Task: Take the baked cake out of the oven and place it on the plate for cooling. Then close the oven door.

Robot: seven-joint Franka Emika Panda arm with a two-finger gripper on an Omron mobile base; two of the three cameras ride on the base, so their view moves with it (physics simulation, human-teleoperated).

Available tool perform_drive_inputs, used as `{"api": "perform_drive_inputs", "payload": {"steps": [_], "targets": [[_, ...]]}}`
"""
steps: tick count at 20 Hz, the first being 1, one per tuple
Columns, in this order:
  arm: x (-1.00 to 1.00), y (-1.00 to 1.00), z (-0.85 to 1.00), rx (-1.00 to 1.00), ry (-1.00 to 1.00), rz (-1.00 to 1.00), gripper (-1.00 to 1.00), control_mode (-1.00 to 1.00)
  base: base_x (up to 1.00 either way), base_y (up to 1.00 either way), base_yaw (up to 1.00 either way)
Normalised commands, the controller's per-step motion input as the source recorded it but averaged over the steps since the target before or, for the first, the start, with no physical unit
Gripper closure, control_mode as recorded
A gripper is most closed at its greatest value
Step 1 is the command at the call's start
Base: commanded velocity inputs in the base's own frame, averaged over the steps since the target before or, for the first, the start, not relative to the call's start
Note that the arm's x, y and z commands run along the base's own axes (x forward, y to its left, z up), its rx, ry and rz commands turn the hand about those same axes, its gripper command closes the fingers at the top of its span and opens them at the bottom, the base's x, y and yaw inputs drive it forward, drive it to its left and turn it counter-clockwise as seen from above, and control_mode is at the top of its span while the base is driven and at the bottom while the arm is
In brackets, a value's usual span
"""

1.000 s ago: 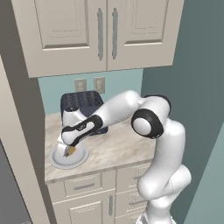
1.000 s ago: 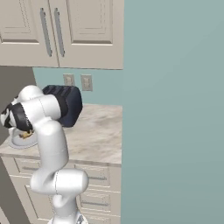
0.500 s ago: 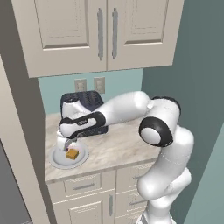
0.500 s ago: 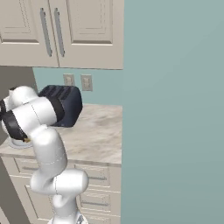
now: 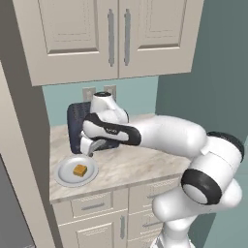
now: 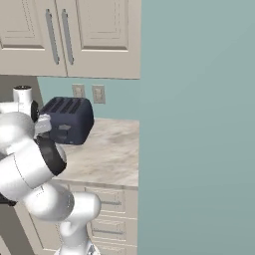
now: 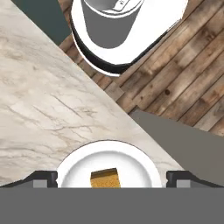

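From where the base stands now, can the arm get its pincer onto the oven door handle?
Probably not. The pincer hangs open above the plate with the cake on the counter, beside the toaster. No oven door appears ahead, so the base likely must drive first.

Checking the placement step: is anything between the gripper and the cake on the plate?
Nothing visible. The open gripper hangs just above the plate, which sits on the marble counter with the cake on it. The toaster stands behind, off that path.
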Motion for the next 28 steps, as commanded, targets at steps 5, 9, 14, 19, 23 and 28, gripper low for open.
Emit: {"api": "perform_drive_inputs", "payload": {"steps": [5, 9, 14, 19, 23, 28], "targets": [[-0.34, -0.63, 0.87, 0.00, -0.03, -0.10, -1.00, -1.00, 0.00, 0.00, 0.00], [-0.37, -0.51, 0.57, 0.00, -0.03, -0.11, -1.00, -1.00, 0.00, 0.00, 0.00], [-0.27, -0.46, 0.19, 0.00, -0.06, -0.11, -1.00, -1.00, 0.00, 0.00, 0.00], [-0.18, -0.27, 0.00, 0.00, -0.02, -0.10, -1.00, -1.00, 0.00, 0.00, 0.00], [-0.04, -0.06, 0.00, 0.00, 0.00, -0.05, -1.00, -1.00, 0.00, 0.00, 0.00], [-0.05, 0.00, 0.00, -0.01, 0.02, 0.00, -1.00, 1.00, -0.10, 0.00, 0.00]]}}
